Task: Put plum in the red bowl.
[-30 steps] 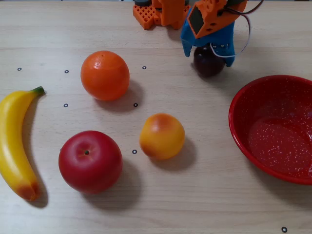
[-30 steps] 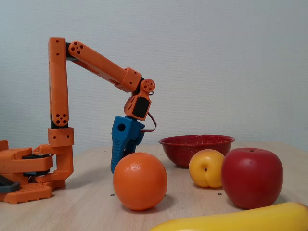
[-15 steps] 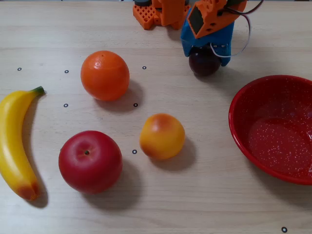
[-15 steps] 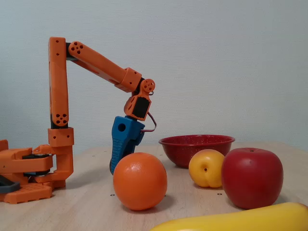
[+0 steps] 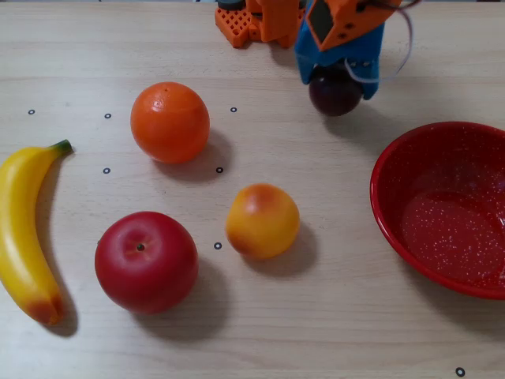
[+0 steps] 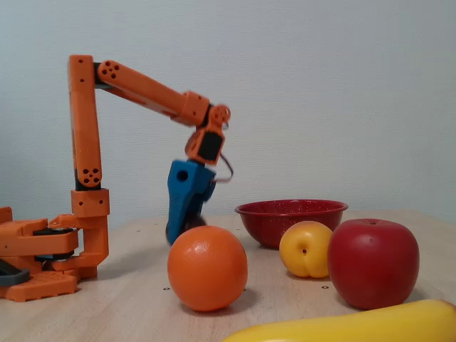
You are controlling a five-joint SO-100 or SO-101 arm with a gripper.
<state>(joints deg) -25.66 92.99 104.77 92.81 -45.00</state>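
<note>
I hold the plum [image 5: 334,93] between the two blue fingers of my pincer [image 5: 338,79], closed on its sides from above, so the fruit hangs under my wrist and only its lower half shows in the overhead view. In the fixed view, the plum [image 6: 176,229] is mostly hidden behind the orange [image 6: 207,268], so I cannot tell surely if it is free of the counter [image 5: 331,316]; I judge it is just lifted. I grip it from the top because a round, glossy fruit slips easily from a side push.

In the overhead view, the red bowl [image 5: 388,207] lies at about four o'clock from the plum, near but apart, and it is empty. The way there is free: the orange [image 5: 170,121], the peach [image 5: 262,220], the apple [image 5: 146,261] and the banana [image 5: 22,237] all stay toward eight and nine o'clock, well apart. The next move, I think, needs enough height to pass over the bowl's rim before I open.
</note>
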